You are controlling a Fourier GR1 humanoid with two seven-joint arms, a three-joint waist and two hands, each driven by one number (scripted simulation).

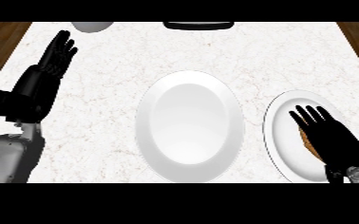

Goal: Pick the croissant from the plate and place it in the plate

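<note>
The right hand (329, 135), fingers straight, covers most of the brown croissant (306, 141) on the right plate (280, 118).

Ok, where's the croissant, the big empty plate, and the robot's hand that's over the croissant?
croissant (306, 140), head view, on its brown edge showing left of the hand.
middle plate (189, 123), head view, on its bare white centre.
right hand (331, 135), head view, on the back of the hand.
</note>
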